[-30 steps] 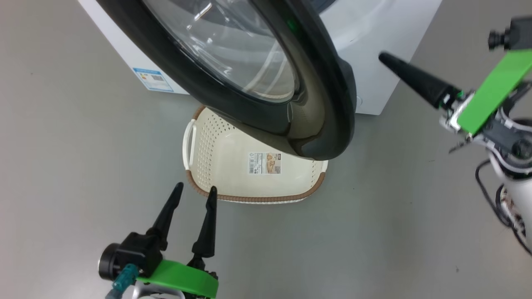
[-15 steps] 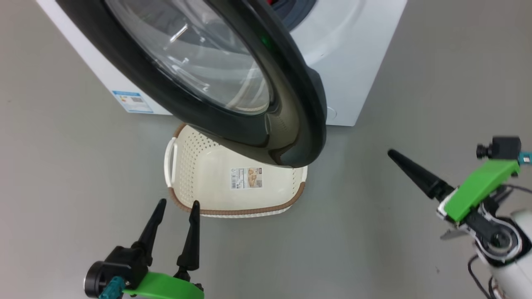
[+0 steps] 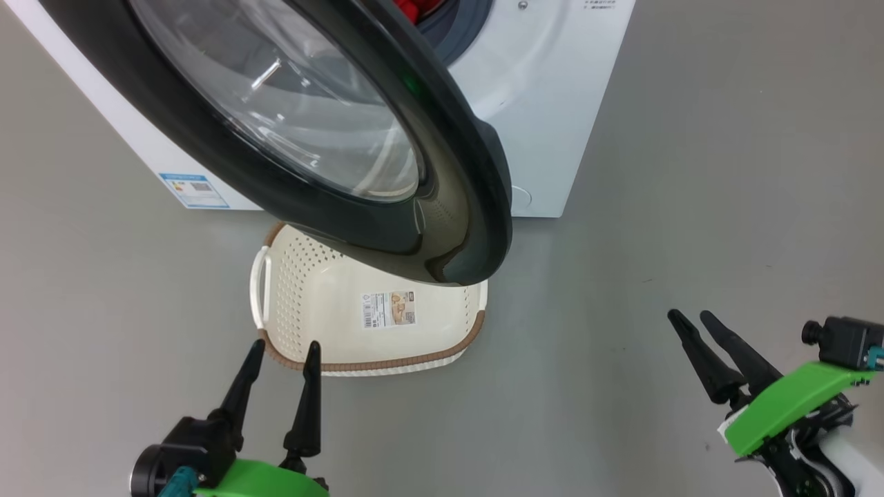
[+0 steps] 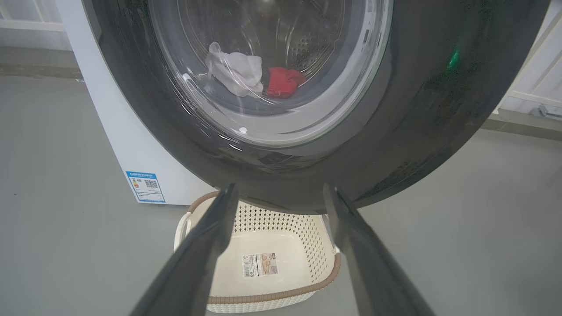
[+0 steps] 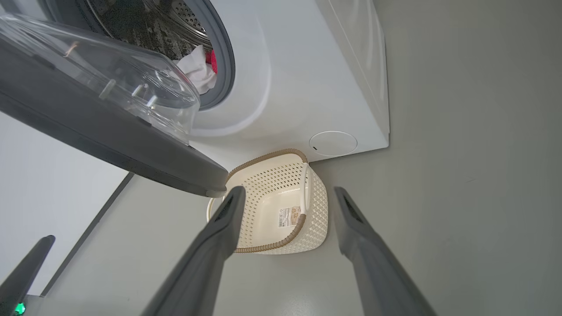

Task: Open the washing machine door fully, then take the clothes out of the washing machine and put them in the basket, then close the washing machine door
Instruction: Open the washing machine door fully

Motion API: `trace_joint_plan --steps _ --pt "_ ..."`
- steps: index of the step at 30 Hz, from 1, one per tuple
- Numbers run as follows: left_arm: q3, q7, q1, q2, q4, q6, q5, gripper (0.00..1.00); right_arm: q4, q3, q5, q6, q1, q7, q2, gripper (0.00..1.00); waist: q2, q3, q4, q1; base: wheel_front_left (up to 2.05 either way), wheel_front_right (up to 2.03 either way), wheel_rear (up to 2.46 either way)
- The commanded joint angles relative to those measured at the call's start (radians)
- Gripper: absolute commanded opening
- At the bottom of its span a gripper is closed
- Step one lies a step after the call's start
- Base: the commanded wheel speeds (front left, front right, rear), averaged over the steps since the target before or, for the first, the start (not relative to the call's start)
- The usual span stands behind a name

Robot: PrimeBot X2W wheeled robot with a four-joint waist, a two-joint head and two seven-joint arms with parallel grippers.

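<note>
While hovering low over the grey floor (image 3: 690,172), holding nothing: left pincer (image 3: 285,345) with its two long dark fingers (image 3: 307,393) spread apart, right pincer (image 3: 689,316) likewise parted and empty. Looking up and ahead from the left pincer at the large round washing machine door (image 3: 290,131), glossy black rim and clear bulging glass bowl, hanging part-way open and looming over it. Spotting, just beyond the left pincer's tips and under that door's lower edge, the small cream-white perforated plastic basket (image 3: 376,364) with the brown woven-look rim, sitting on the floor and carrying nothing but a sticker (image 3: 389,308). Peering through the glass, further ahead of the left pincer and well out of reach: the clothes (image 4: 281,82), a bunched bright red garment beside a plain white cloth piece (image 4: 235,72), lying in the steel drum (image 4: 307,52) of the big white boxy washing machine (image 3: 552,103). Catching that same white cloth from the right pincer's side, up and left of its fingers, at the grey rubber seal (image 5: 226,57).

Judging the step in hand: opening the door fully, not yet done, with the rim overhanging the basket and half covering the drum mouth. Calling next for bringing the right pincer, well apart from the door's free edge, up and across to the inner side of that edge, then pushing it wide. Risking a slip off the smooth curved rim, or a knock to the basket below.
</note>
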Motion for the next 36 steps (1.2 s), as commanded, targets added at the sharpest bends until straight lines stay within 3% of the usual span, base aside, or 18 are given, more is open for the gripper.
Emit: trace_joint_plan --steps 1,6,16,21,26,36 --pt "0.036 -0.012 0.009 0.014 -0.019 -0.005 0.013 1.0 -0.01 0.028 -0.032 0.005 0.018 -0.041 -0.033 1.0 -0.0001 -0.004 -0.003 0.0 0.0 0.0 0.0" --pt "0.049 -0.012 0.017 0.014 -0.017 -0.007 0.018 1.0 0.016 0.027 -0.131 0.005 0.01 -0.104 -0.033 1.0 -0.0001 -0.012 -0.011 0.0 0.0 0.0 0.0" --pt "0.056 -0.012 0.031 0.014 -0.026 -0.004 0.023 1.0 -0.106 -0.349 -0.542 0.005 0.148 -0.106 0.129 1.0 -0.0001 -0.029 -0.006 0.0 0.0 0.0 0.0" --pt "0.054 -0.012 0.036 0.014 -0.039 0.001 0.027 1.0 -0.173 -0.492 -0.685 0.005 0.213 -0.106 0.214 1.0 -0.0001 -0.035 0.004 0.0 0.0 0.0 0.0" --pt "0.053 -0.012 0.044 0.014 -0.052 0.004 0.027 1.0 -0.196 -0.553 -0.752 0.005 0.276 -0.106 0.264 1.0 -0.0001 -0.042 0.011 0.0 0.0 0.0 0.0" --pt "0.054 -0.012 0.05 0.014 -0.061 0.005 0.027 1.0 -0.173 -0.559 -0.782 0.005 0.294 -0.106 0.282 1.0 -0.0001 -0.042 0.007 0.0 0.0 0.0 0.0"
